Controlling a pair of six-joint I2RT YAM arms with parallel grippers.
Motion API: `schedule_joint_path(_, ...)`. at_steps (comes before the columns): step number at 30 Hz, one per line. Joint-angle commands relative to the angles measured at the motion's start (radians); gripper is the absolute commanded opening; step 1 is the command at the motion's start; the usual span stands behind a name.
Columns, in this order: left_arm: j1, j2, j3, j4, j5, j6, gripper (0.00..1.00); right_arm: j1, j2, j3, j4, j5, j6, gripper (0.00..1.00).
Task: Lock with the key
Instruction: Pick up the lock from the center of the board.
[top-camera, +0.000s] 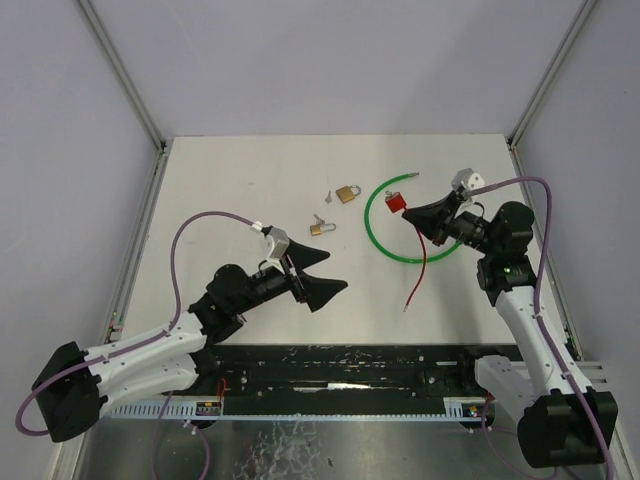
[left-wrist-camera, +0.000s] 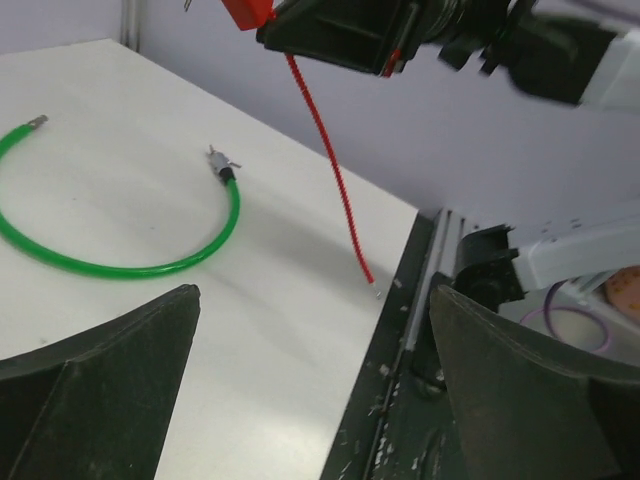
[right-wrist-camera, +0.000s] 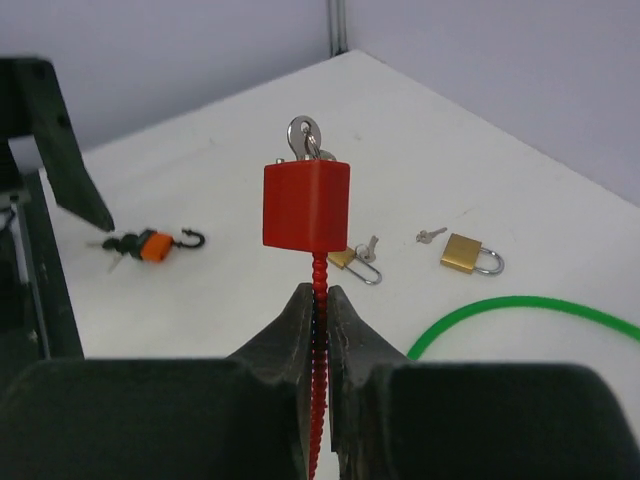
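Top view first: the left gripper (top-camera: 322, 273) sits over the white table (top-camera: 230, 180) with its jaws spread wide and nothing between them. The right gripper (top-camera: 408, 213) is pinched narrow on a red beaded cable (top-camera: 421, 265), just under the red cube-shaped plastic lock body (top-camera: 396, 203). So the lock is up off the table, over the green cable loop (top-camera: 378, 238), and the cable's loose end trails down toward the near edge. Two small brass padlocks (top-camera: 347, 193) lie left of the loop, between the two arms.

Left wrist view: both black fingers (left-wrist-camera: 100, 390) are far apart at the bottom corners, with bare table between them. The green cable loop (left-wrist-camera: 130, 268) lies flat with its metal tips showing. Up top, the right gripper (left-wrist-camera: 340, 35) holds the red beaded cable (left-wrist-camera: 330, 170), which hangs down to the table edge. Only a corner of the red lock body (left-wrist-camera: 245, 12) is in frame.

Right wrist view: best look. The right gripper (right-wrist-camera: 318, 298) is clamped on the red beaded cable (right-wrist-camera: 320, 275), right below the red lock body (right-wrist-camera: 306, 205), which stands upright. A silver key (right-wrist-camera: 304, 135) sticks out of its top. Behind it on the table are the brass padlocks (right-wrist-camera: 472, 254), one of them with a small key beside it. A small orange and black lock (right-wrist-camera: 150, 245) lies off to the left, but it's too small for me to make out details.
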Motion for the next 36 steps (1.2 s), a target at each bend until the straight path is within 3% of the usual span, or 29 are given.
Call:
schedule_joint_path(1, 0.000, 0.044, -0.015, 0.280, -0.006, -0.163, 0.96, -0.062, -0.013, -0.107, 0.512, 0.046, 0.553, 0.00)
schedule_joint_path(8, 0.000, 0.165, 0.029, 0.266, 0.011, -0.218, 0.94, -0.112, 0.000, -0.167, 0.593, 0.127, 0.697, 0.00)
schedule_joint_path(15, 0.003, 0.227, 0.025, 0.293, -0.063, -0.220, 0.93, -0.143, 0.020, -0.195, 0.638, 0.127, 0.767, 0.00)
schedule_joint_path(24, 0.049, 0.385, 0.238, 0.215, 0.054, -0.196, 0.85, -0.143, 0.056, -0.216, 0.776, 0.056, 0.814, 0.00)
schedule_joint_path(31, 0.101, 0.626, 0.337, 0.434, 0.248, -0.392, 0.82, -0.142, 0.067, -0.226, 0.811, 0.045, 0.836, 0.00)
schedule_joint_path(36, 0.072, 0.776, 0.428, 0.511, 0.218, -0.463, 0.80, -0.142, 0.050, -0.233, 0.770, 0.048, 0.795, 0.00)
